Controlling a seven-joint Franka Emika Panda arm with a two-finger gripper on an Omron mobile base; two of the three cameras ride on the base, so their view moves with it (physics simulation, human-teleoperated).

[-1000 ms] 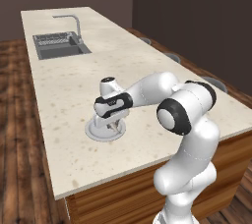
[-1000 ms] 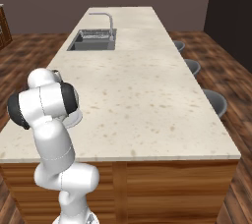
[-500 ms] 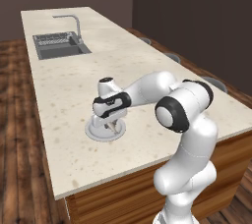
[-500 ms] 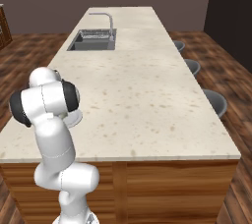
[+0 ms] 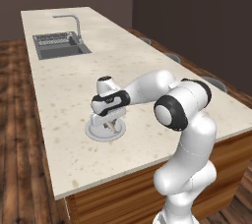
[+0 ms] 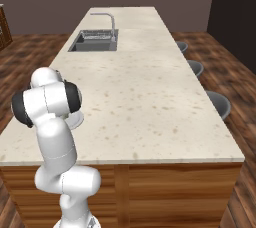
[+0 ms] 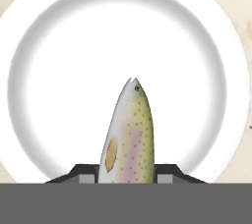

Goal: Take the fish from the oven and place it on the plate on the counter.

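Note:
The fish, slender and speckled olive-green and pink, points head-first down at the plate in the hand view. My gripper is shut on the fish, with a dark fingertip on either side of its body. In the left base view the gripper hangs just above the round pale plate, which lies on the beige counter. From the right base view a sliver of the plate shows behind my arm. The oven is out of view.
A steel sink with a tap sits at the counter's far end. Grey stools line the counter's right side. Wooden floor surrounds the island.

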